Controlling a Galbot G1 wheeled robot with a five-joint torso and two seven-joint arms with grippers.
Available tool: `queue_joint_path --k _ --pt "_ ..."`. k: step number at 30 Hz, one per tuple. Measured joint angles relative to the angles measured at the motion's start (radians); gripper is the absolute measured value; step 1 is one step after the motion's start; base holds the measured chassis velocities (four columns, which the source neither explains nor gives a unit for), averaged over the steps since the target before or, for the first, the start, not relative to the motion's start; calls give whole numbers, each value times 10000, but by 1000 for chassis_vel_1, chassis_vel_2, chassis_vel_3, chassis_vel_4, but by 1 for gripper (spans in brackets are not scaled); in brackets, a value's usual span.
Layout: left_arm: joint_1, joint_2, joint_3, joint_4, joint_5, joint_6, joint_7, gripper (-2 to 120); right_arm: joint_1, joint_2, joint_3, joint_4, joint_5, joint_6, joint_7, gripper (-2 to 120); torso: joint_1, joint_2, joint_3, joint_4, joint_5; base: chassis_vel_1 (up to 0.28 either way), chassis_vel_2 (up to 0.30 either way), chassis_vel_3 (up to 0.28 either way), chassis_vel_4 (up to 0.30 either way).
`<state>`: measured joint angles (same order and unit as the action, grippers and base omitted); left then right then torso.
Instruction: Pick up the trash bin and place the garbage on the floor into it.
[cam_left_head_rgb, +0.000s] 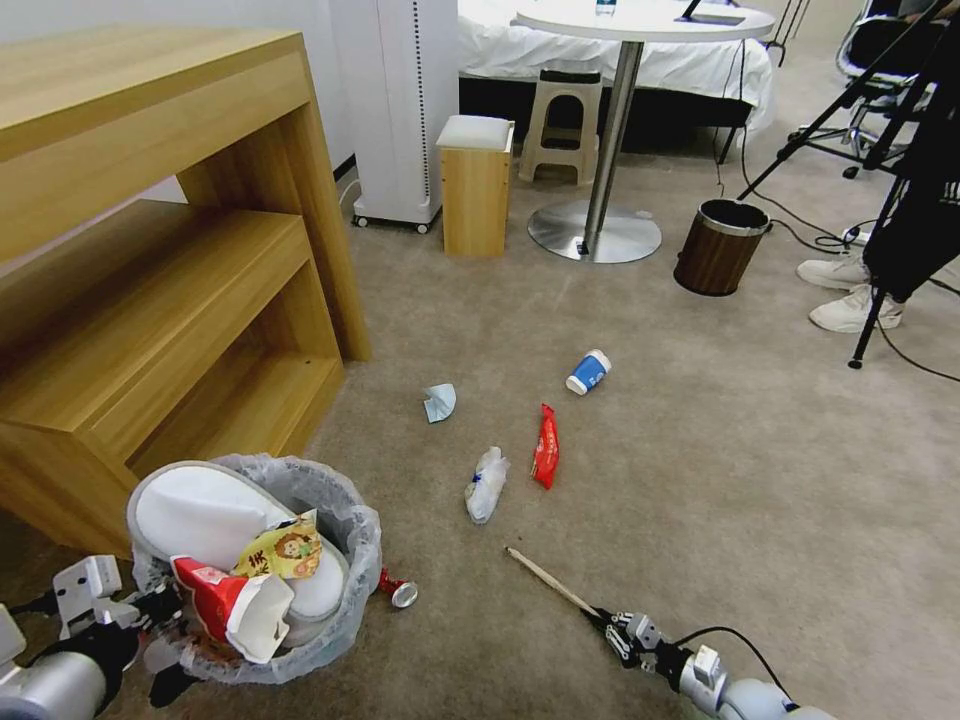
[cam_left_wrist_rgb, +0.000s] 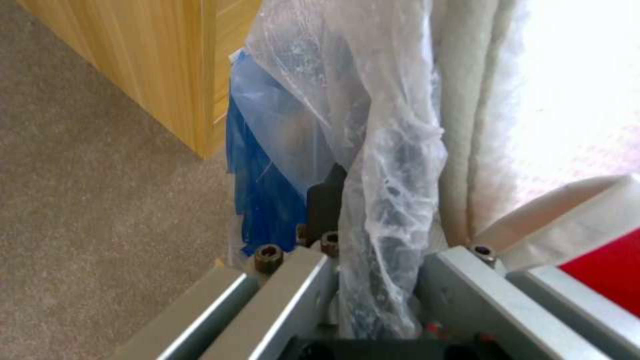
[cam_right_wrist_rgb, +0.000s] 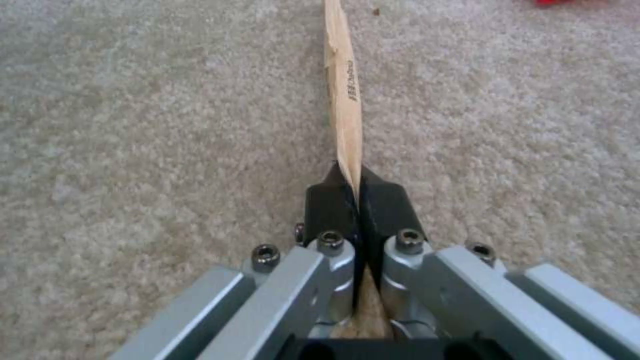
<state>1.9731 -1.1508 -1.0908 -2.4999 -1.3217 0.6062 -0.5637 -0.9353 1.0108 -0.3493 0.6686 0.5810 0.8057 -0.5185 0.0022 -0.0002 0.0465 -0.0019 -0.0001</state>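
- Where the right gripper (cam_right_wrist_rgb: 360, 187) meets the carpet, its two black fingers are pressed together on one end of the wooden stick (cam_right_wrist_rgb: 343, 90); the stick runs straight out ahead of the fingertips, low over the floor (cam_right_wrist_rgb: 133, 150).
- The left gripper (cam_left_wrist_rgb: 370, 250) is clamped on the rim and white liner of the trash bin (cam_left_head_rgb: 345, 520), which it holds just beyond its fingertips, beside the wooden shelf unit (cam_left_head_rgb: 150, 250).
- Inside the bin: white slippers (cam_left_head_rgb: 200, 510), a red-white carton (cam_left_head_rgb: 225, 600), a yellow wrapper (cam_left_head_rgb: 285, 550).
- A red can (cam_left_head_rgb: 397, 590) lies between the two grippers, beside the bin.
- Farther ahead of the right gripper lie a crushed bottle (cam_left_head_rgb: 486, 485), a red wrapper (cam_left_head_rgb: 545, 447), a tissue (cam_left_head_rgb: 438, 402) and a blue paper cup (cam_left_head_rgb: 588, 372).
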Motion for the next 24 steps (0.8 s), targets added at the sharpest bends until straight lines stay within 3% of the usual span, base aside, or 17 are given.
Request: queue_joint_path --k 17,24 --pt "32 -29 177 0 128 0 36 0 -67 -328 403 566 273 46 -306 0 0 1 -1 1 1 0 0 0 0" --pt "-30 -36 628 0 303 63 30 0 -104 -802 565 1477 756 55 -384 0 -2 2 -1 2 2 0 0 0 0"
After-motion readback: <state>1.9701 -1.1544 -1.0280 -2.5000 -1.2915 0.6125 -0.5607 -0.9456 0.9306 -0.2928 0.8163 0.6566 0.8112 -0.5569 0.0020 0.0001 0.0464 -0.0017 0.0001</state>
